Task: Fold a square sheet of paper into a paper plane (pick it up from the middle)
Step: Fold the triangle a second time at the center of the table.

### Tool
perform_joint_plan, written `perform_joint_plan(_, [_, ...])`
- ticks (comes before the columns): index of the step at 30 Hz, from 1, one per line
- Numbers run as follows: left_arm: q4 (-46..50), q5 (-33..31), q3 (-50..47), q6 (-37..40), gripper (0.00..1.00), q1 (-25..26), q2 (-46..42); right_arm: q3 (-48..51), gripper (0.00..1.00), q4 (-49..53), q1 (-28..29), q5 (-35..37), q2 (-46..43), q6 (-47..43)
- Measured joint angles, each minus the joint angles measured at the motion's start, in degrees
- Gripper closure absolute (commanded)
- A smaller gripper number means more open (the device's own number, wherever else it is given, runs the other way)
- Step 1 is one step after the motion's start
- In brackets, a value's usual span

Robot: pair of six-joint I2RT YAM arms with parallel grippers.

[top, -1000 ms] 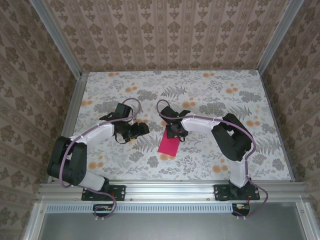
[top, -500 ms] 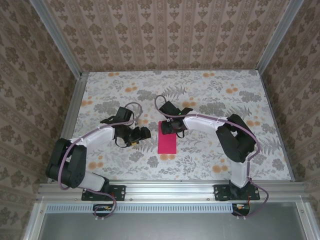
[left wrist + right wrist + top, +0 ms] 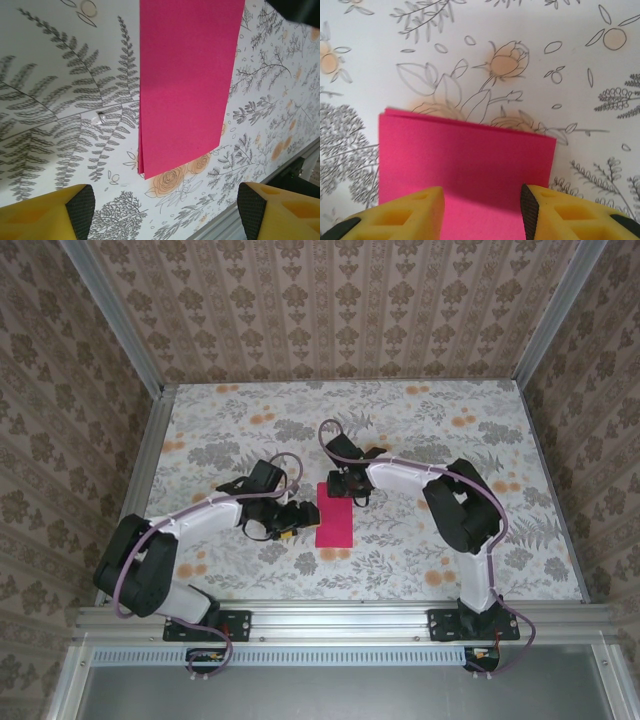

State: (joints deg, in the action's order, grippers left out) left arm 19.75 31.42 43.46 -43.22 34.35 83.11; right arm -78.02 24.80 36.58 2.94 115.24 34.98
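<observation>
The square sheet of paper [image 3: 335,516] lies flat on the flowered table, folded in half into a narrow magenta rectangle with two layered edges [image 3: 185,75]. The paper plane is so far only this folded sheet. My left gripper [image 3: 300,519] hovers at the sheet's left edge, open, its yellow fingers [image 3: 80,207] wide apart with only table between them [image 3: 165,210]. My right gripper [image 3: 346,490] hovers over the sheet's far end [image 3: 465,155], open, its fingers [image 3: 529,210] straddling the pink surface without pinching it [image 3: 482,212].
The flowered tablecloth [image 3: 420,440] covers the whole table. Patterned walls with metal corner posts [image 3: 130,350] close in three sides. An aluminium rail [image 3: 340,618] runs along the near edge, showing as a grey strip [image 3: 300,165] in the left wrist view.
The pink sheet went from slanted to lying straight, slightly farther from the rail. My right gripper moved to its far end. My left gripper slid right, up to the sheet's left edge.
</observation>
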Motion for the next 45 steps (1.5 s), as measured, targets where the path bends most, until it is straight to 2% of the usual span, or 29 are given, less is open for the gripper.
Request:
perform_joint_plan(10, [-1.7, 1.5, 0.0, -2.1, 0.23, 2.2, 4.3, -0.5, 0.53, -0.2, -0.7, -0.1, 1.0, 2.9])
perform_joint_plan(22, [-4.0, 3.7, 0.2, -3.6, 0.32, 3.7, 8.0, -0.4, 0.54, -0.4, -1.1, -0.5, 1.2, 5.2])
perform_joint_plan(28, [-5.2, 5.1, 1.0, -3.8, 0.43, 4.2, 9.9, -0.3, 0.55, -0.5, -1.1, -0.5, 1.2, 5.6])
perform_joint_plan(38, [-6.6, 6.1, 1.6, -4.0, 0.49, 4.4, 10.9, -0.3, 0.55, -0.6, -1.2, -0.7, 1.2, 5.7])
perform_joint_plan(45, [-7.1, 6.3, 1.9, -4.0, 0.59, 4.3, 10.9, -0.3, 0.55, -0.6, -1.4, -0.9, 1.2, 5.7])
